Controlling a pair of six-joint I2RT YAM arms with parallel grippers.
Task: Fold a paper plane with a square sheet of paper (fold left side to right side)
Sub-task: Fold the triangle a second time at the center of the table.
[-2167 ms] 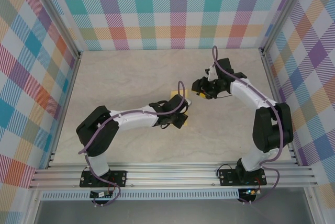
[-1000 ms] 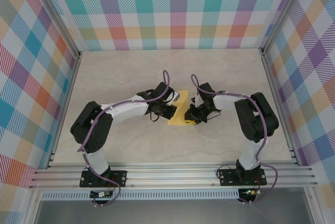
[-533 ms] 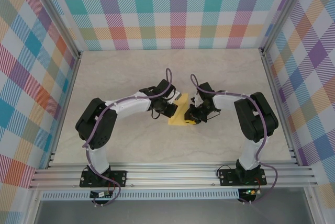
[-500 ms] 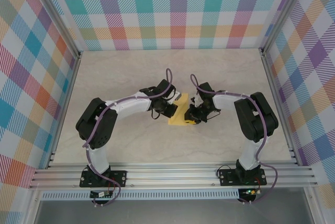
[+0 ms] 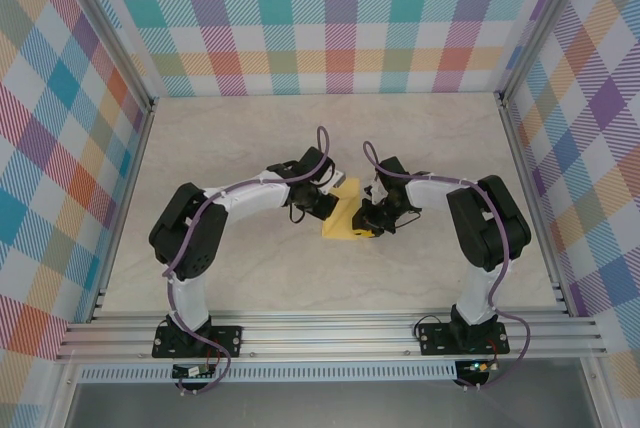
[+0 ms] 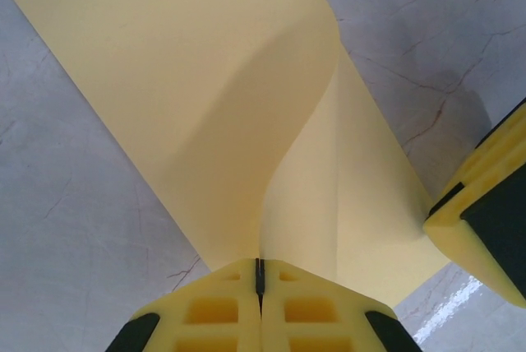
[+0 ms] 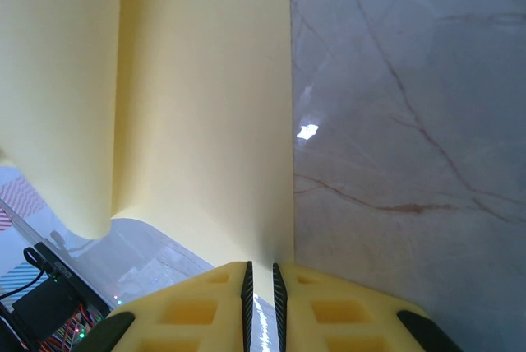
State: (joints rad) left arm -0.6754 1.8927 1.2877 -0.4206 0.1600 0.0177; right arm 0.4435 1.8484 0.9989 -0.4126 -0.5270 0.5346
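- Left claw (image 6: 259, 268) has its two yellow pads pressed together, with an edge of the square sheet of paper (image 6: 197, 89) pinched in the seam between them.
- Right claw (image 7: 260, 275) stands nearly closed. Only a thin slit is left between its pads, and the sheet lies beneath the pads near its corner, not in that slit.
- Seen from above, both arms rise from bases at the near edge of the table (image 5: 220, 138) and bend inward. The left arm (image 5: 250, 198) sweeps in from the left, and the right arm (image 5: 445, 188) doubles back from the right. Their claws face each other across the sheet at mid-table.
- From above, wrists and purple cables cover the claw tips and much of the sheet, so I cannot tell how much of it lies flat.
- In the left wrist view, the frame cuts off the sheet's far end. One finger (image 6: 485, 220) of the right claw pokes in at the right border, partly cropped.
- The paper is plain, unmarked yellow. One side is lifted off the table and curls in a soft S-bend over the part lying flat, with no sharp crease visible.
- Grey-veined marble shows around the sheet, and checked walls (image 5: 330, 18) close the far side.
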